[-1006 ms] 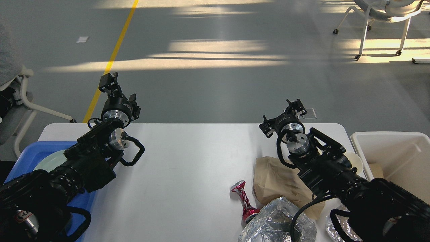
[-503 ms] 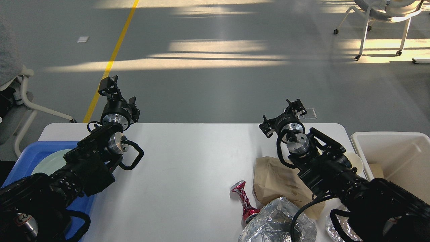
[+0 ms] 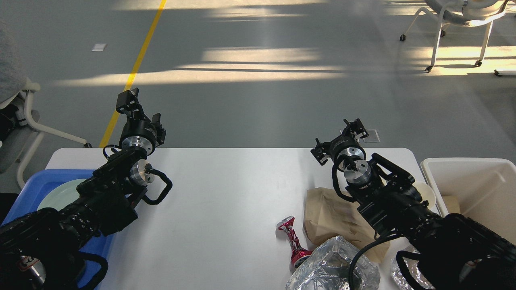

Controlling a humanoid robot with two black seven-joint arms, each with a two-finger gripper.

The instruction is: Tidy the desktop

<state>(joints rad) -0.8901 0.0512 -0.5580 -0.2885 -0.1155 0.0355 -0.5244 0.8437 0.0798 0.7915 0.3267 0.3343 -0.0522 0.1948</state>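
Note:
The desktop (image 3: 225,201) is a wide white tabletop. On its right side lie a slender red object with flared ends, a brown paper bag (image 3: 330,215) and crumpled foil (image 3: 330,268). My left gripper (image 3: 127,99) is raised beyond the far left edge, above the floor, with nothing seen in it. My right gripper (image 3: 356,126) hovers past the far right edge, beyond the bag. Both are small and dark, with their fingers wide open. My right arm covers part of the bag and a white bowl (image 3: 428,194).
A blue tray (image 3: 24,191) holding a pale green plate (image 3: 60,193) sits at the left edge under my left arm. A white bin (image 3: 475,181) stands at the right. More foil (image 3: 399,274) lies at the front right. Chairs stand at far right (image 3: 459,20) and left (image 3: 24,117).
My left gripper has shifted slightly to the left and back toward me. The right arm and the things on the desktop have not moved.

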